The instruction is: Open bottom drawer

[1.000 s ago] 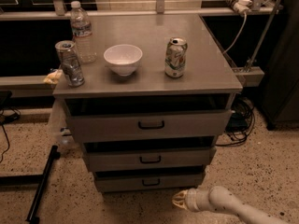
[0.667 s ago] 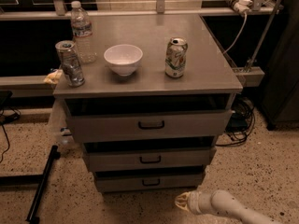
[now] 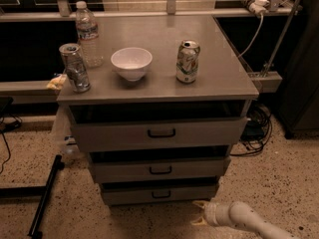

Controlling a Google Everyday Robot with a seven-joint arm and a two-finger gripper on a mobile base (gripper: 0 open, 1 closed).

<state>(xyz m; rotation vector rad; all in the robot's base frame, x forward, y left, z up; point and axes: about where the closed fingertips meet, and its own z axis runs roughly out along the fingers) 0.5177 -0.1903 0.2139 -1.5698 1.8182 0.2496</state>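
Note:
The bottom drawer (image 3: 159, 193) is the narrowest grey front at the base of the cabinet, with a small black bar handle (image 3: 161, 194). Its front sits about flush under the middle drawer (image 3: 159, 170). My gripper (image 3: 199, 213) is low at the bottom right, just below and to the right of the bottom drawer's front, pointing left. Its two yellowish fingertips (image 3: 199, 203) are spread apart and hold nothing. The white arm (image 3: 249, 220) runs off to the lower right.
The top drawer (image 3: 160, 132) is the widest front. On the cabinet top (image 3: 159, 44) stand a water bottle (image 3: 87, 34), a silver can (image 3: 75, 67), a white bowl (image 3: 131, 62) and a green can (image 3: 187, 61). Cables (image 3: 256, 128) lie right; a black bar (image 3: 44, 195) lies on the floor at left.
My gripper has shifted slightly toward the bottom drawer along the floor. The drawers and the things on top have not moved.

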